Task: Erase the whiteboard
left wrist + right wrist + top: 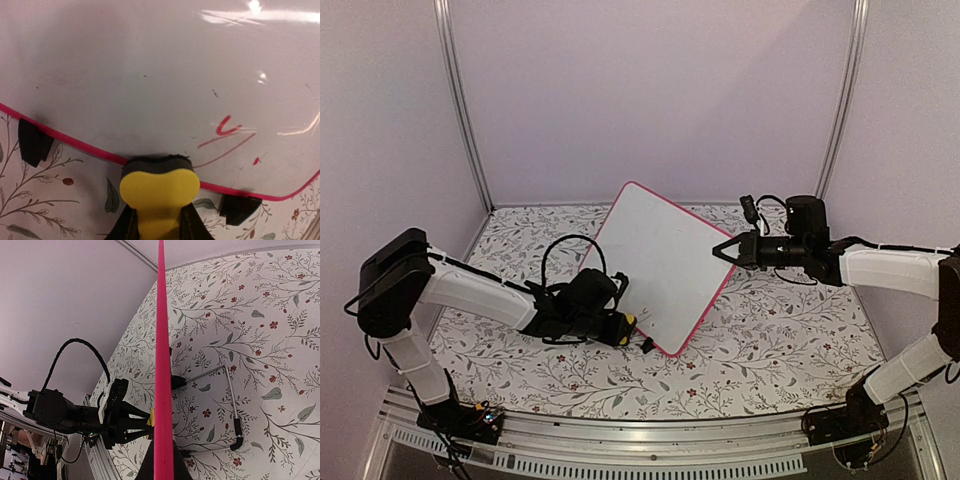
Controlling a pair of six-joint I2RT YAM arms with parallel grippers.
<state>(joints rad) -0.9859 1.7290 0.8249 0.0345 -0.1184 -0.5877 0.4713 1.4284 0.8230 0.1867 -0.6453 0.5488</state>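
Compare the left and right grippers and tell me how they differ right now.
The left gripper clamps a yellow eraser at the lower edge of the whiteboard; the right gripper clamps the board's pink frame itself. Left faces the board's white surface; right meets it edge-on. Both have jaws shut on something.

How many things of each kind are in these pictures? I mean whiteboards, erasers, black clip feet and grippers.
whiteboard: 1
yellow eraser: 1
black clip feet: 2
grippers: 2 (left gripper, right gripper)
Total: 6
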